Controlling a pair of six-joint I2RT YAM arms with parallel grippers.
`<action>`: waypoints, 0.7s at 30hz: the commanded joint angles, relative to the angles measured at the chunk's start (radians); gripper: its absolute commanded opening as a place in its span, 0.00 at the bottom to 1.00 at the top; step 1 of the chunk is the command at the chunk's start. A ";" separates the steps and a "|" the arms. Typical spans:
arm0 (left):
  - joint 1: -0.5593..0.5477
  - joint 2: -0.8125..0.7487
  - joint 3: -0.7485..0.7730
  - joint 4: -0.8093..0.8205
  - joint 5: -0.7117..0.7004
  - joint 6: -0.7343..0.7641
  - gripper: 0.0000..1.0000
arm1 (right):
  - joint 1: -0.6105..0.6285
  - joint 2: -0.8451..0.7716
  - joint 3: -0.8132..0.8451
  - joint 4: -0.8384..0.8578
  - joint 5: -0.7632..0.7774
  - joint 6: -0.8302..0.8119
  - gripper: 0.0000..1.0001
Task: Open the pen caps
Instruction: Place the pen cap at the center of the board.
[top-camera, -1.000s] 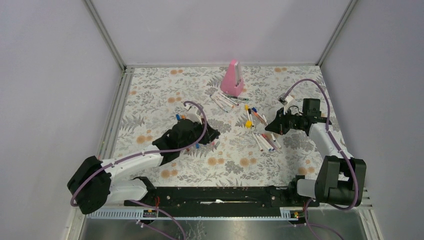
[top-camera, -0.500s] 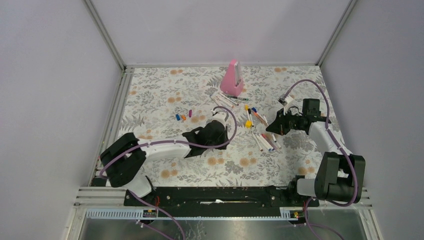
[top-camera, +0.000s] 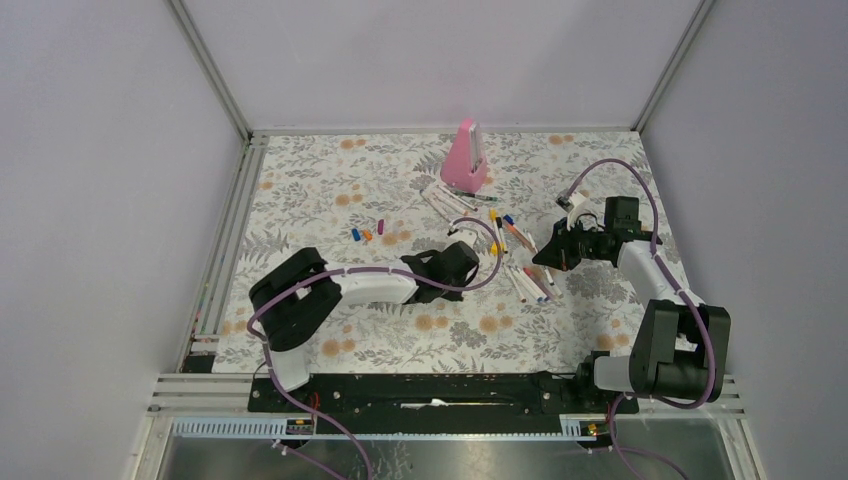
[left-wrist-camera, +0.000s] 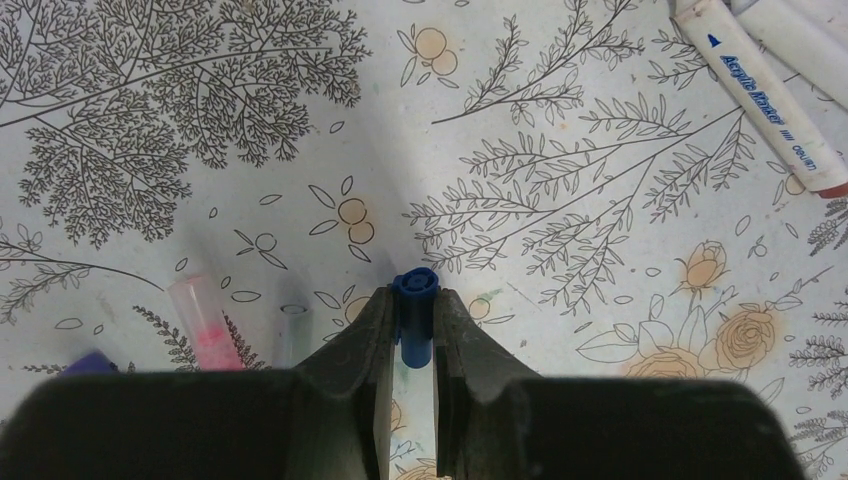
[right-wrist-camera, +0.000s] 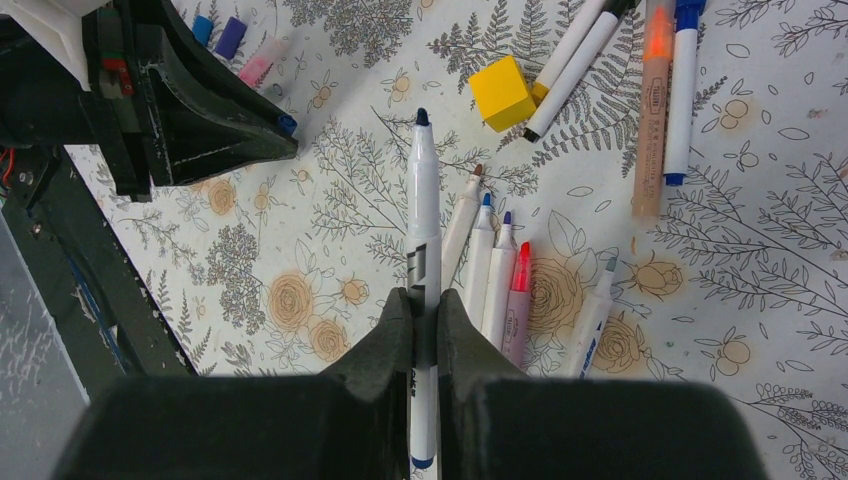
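Note:
My left gripper (left-wrist-camera: 410, 312) is shut on a small blue pen cap (left-wrist-camera: 415, 292), held just above the floral cloth. In the top view the left gripper (top-camera: 474, 258) reaches right, toward the middle. My right gripper (right-wrist-camera: 424, 308) is shut on a white pen barrel (right-wrist-camera: 423, 210) whose dark blue tip is bare and points past the left gripper's fingertips (right-wrist-camera: 285, 124). In the top view the right gripper (top-camera: 543, 257) hovers over a row of uncapped pens (top-camera: 530, 282). Loose caps, blue (top-camera: 356, 235), orange (top-camera: 367, 235) and purple (top-camera: 380, 222), lie to the left.
A tall pink wedge (top-camera: 466, 158) stands at the back with more pens (top-camera: 447, 202) lying before it. A yellow cube (right-wrist-camera: 502, 92) lies beside capped pens (right-wrist-camera: 680, 90). A pink cap (left-wrist-camera: 200, 322) and a white marker (left-wrist-camera: 765, 92) lie near the left gripper.
My left arm has turned and come down over the middle of the cloth, near the right gripper, with its jaws still shut. The right arm has barely moved.

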 joint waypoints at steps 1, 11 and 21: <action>-0.015 0.035 0.079 -0.078 -0.081 0.016 0.11 | -0.007 0.001 0.040 -0.015 -0.002 -0.020 0.01; -0.022 0.090 0.142 -0.197 -0.168 -0.013 0.26 | -0.009 0.003 0.040 -0.017 0.001 -0.022 0.01; -0.050 0.005 0.142 -0.202 -0.199 -0.029 0.41 | -0.012 0.014 0.040 -0.017 0.046 -0.031 0.04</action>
